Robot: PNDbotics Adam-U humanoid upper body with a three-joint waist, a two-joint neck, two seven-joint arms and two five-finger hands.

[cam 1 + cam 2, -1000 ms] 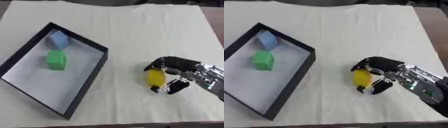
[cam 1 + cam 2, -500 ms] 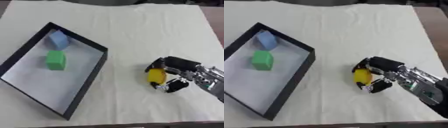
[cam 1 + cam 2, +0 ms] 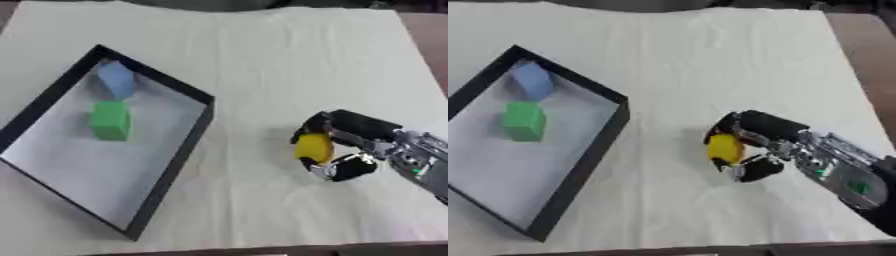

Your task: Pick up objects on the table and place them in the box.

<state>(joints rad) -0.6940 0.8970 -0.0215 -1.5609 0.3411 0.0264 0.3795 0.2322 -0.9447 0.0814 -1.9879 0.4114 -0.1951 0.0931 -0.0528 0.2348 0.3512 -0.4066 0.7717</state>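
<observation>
Your right hand (image 3: 346, 145) is at the right of the frame, low over the white cloth (image 3: 262, 60), and its fingers are curled around the yellow object (image 3: 313, 147), with the thumb under it, so it cannot slip out. The black box (image 3: 179, 155) lies at the left, well apart from the hand. Inside it, near the upper corner, a green block (image 3: 110, 120) and a blue block (image 3: 116, 80) already rest. The yellow object seems the last one to carry over. Your left hand is not seen.
</observation>
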